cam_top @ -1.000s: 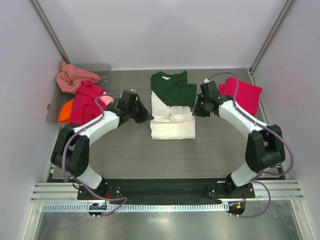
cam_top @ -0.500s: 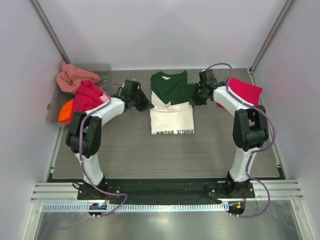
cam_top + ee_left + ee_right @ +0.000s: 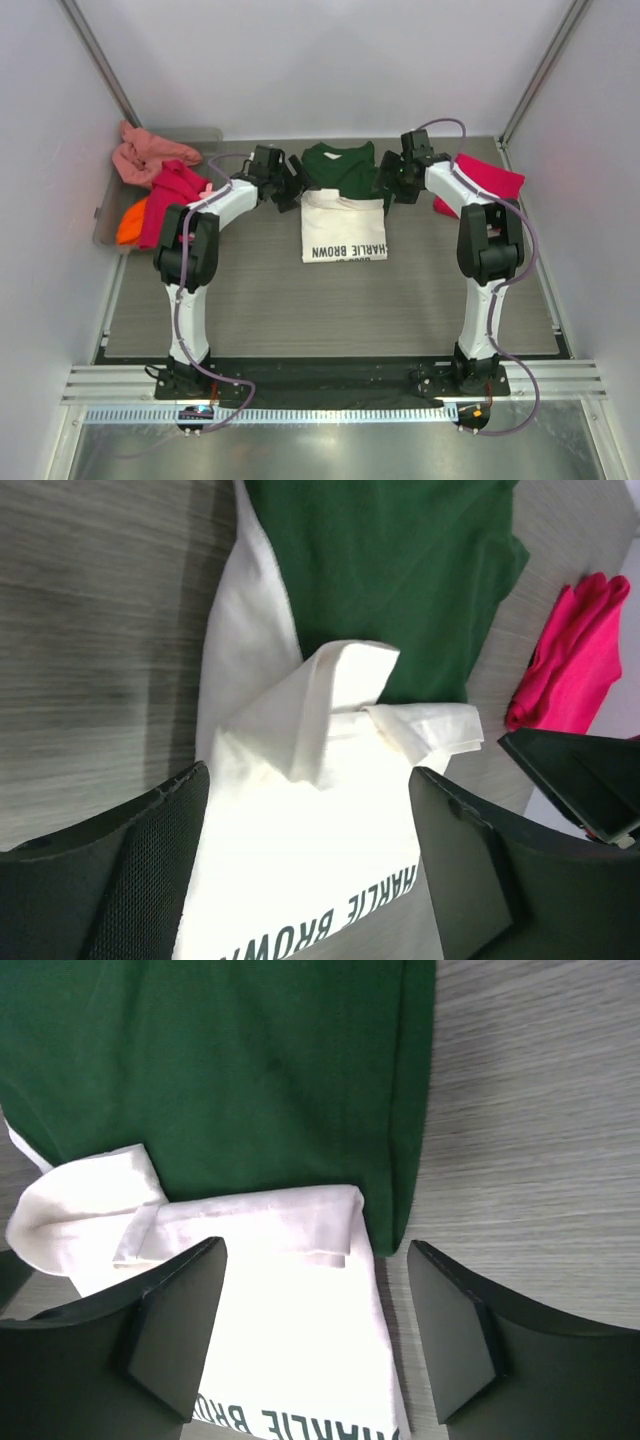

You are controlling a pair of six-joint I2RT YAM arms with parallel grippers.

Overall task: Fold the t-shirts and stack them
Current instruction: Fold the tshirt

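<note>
The cream-white t-shirt (image 3: 343,228) with a dark green top (image 3: 340,168) lies folded at the back middle of the table, its dark print facing up. My left gripper (image 3: 291,186) stands open at the left end of the fold and my right gripper (image 3: 386,186) stands open at the right end. In the left wrist view the left gripper (image 3: 310,810) hangs over loose cream cloth (image 3: 330,710) with nothing held. In the right wrist view the right gripper (image 3: 318,1270) is likewise open over the cream fold (image 3: 260,1215). A crimson-pink t-shirt (image 3: 487,185) lies folded at the back right.
A translucent grey tray (image 3: 104,215) at the back left holds salmon (image 3: 145,155), magenta (image 3: 172,198) and orange (image 3: 130,226) shirts. The enclosure walls stand close on both sides and behind. The wood-grain table (image 3: 330,300) lies bare in front of the shirt.
Both grippers carried the cream shirt's lower part back over itself, then opened and let it go. The shirt is shorter and its print shows.
</note>
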